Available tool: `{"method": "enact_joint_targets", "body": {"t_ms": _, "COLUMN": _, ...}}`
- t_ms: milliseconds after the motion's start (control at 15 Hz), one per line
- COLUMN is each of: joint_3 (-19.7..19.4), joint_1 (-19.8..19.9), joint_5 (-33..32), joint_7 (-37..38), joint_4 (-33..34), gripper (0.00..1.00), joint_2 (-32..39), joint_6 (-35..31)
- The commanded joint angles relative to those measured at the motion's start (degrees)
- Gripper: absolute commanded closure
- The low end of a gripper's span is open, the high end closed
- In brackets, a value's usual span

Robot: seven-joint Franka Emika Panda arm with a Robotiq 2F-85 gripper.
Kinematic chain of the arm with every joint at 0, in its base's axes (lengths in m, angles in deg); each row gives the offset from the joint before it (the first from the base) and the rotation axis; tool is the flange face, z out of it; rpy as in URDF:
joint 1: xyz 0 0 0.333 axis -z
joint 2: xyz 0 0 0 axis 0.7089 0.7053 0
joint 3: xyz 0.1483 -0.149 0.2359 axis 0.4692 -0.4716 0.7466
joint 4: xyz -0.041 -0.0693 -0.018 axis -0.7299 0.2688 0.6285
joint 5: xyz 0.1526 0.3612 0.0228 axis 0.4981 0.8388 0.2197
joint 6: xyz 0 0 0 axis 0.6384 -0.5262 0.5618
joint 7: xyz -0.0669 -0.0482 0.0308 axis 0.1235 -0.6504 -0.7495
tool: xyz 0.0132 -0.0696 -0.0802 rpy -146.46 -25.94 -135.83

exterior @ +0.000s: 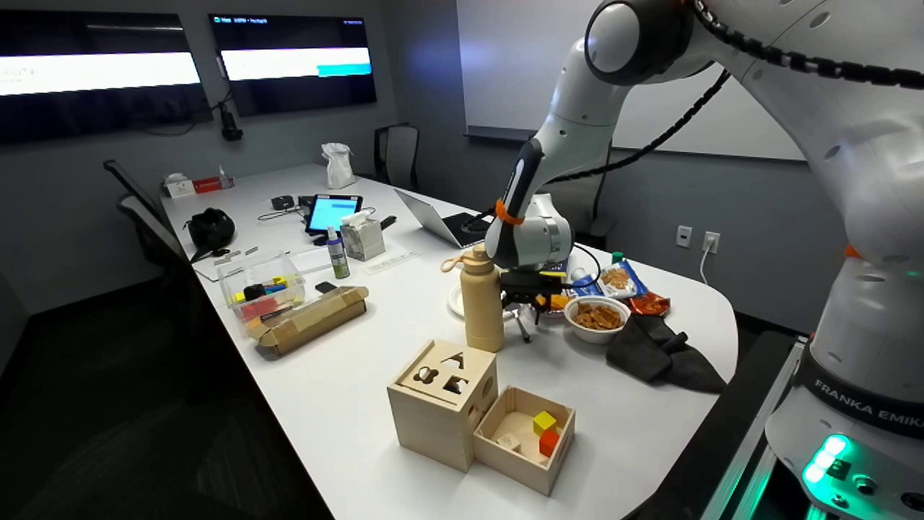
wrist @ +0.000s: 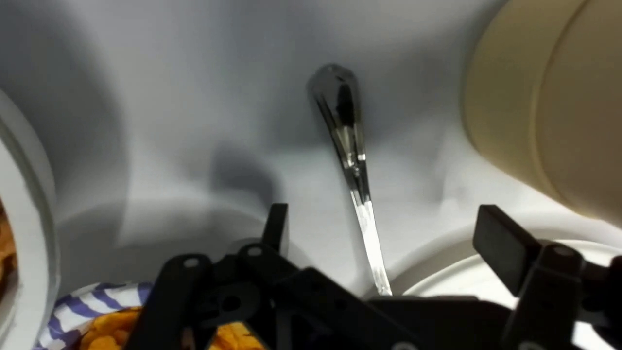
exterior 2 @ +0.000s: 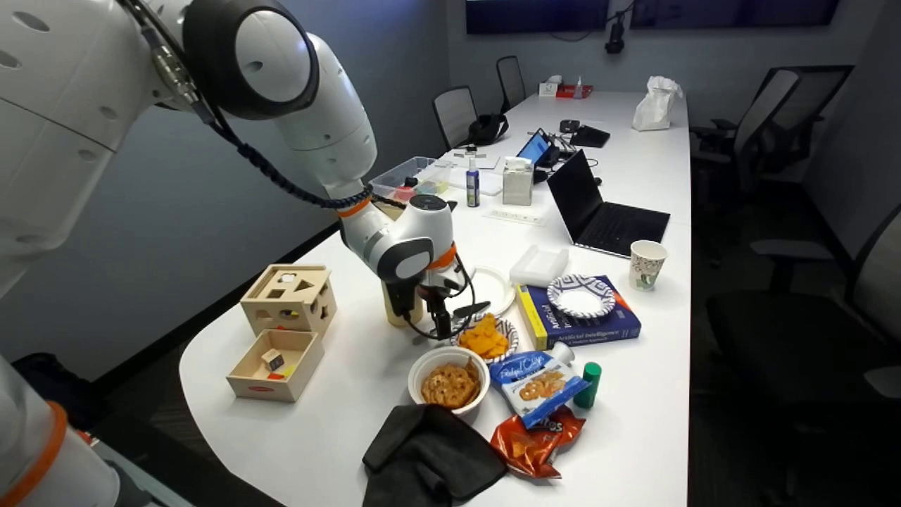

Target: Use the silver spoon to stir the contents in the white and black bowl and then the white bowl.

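Between the tan bottle (wrist: 544, 107) and white bowl (wrist: 29, 228), the claw (wrist: 385, 233) gapes above the spoon (wrist: 354, 165).

The room is dim in both exterior views, with the white worktop (exterior: 339, 390) standing out pale. In an exterior view, past the worktop's far edge, bands on the wall screens (exterior: 292, 65) are blown out; off its long left edge the floor (exterior: 108, 433) sinks nearly to black, and green lamps (exterior: 824, 459) glare beyond the near right edge. In an exterior view, a chair (exterior 2: 788, 338) outside the right edge loses detail in shadow. The wrist view is softer: broad, blurred shadows overlap on the worktop, while the silver spoon (wrist: 356, 180) flares white along its narrow part.
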Motion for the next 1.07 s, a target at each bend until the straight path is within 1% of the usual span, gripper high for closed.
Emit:
{"method": "enact_joint_targets", "body": {"t_ms": 0, "joint_3": -0.01, "joint_1": 0.22, "joint_5": 0.54, "joint_7": 0.05, "joint_4": 2.87, "gripper": 0.29, "joint_2": 1.68, "joint_6": 2.06}}
{"method": "enact_joint_targets", "body": {"t_ms": 133, "joint_3": -0.11, "joint_1": 0.23, "joint_5": 0.49, "joint_7": 0.01, "joint_4": 3.13, "gripper": 0.44, "joint_2": 2.04, "joint_6": 2.29}}
{"method": "enact_joint_targets", "body": {"t_ms": 200, "joint_3": -0.09, "joint_1": 0.18, "joint_5": 0.48, "joint_7": 0.01, "joint_4": 3.33, "gripper": 0.53, "joint_2": 2.21, "joint_6": 2.43}}
{"method": "enact_joint_targets", "body": {"t_ms": 467, "joint_3": -0.48, "joint_1": 0.21, "joint_5": 0.46, "joint_7": 0.01, "joint_4": 3.59, "gripper": 0.81, "joint_2": 2.37, "joint_6": 2.86}}
{"method": "enact_joint_targets", "body": {"t_ms": 600, "joint_3": -0.57, "joint_1": 0.18, "joint_5": 0.42, "joint_7": 0.01, "joint_4": 3.7, "gripper": 0.97, "joint_2": 2.43, "joint_6": 2.88}}
{"method": "enact_joint_targets", "body": {"t_ms": 667, "joint_3": -0.62, "joint_1": 0.14, "joint_5": 0.39, "joint_7": 0.03, "joint_4": 3.86, "gripper": 1.0, "joint_2": 2.5, "joint_6": 2.92}}
{"method": "enact_joint_targets", "body": {"t_ms": 733, "joint_3": -0.65, "joint_1": 0.12, "joint_5": 0.37, "joint_7": 0.04, "joint_4": 3.94, "gripper": 1.0, "joint_2": 2.54, "joint_6": 2.94}}
{"method": "enact_joint_targets", "body": {"t_ms": 800, "joint_3": -0.62, "joint_1": 0.09, "joint_5": 0.37, "joint_7": 0.04, "joint_4": 3.89, "gripper": 0.98, "joint_2": 2.56, "joint_6": 2.94}}
{"method": "enact_joint_targets", "body": {"t_ms": 1000, "joint_3": -0.69, "joint_1": 0.06, "joint_5": 0.34, "joint_7": 0.03, "joint_4": 3.9, "gripper": 0.97, "joint_2": 2.59, "joint_6": 2.89}}
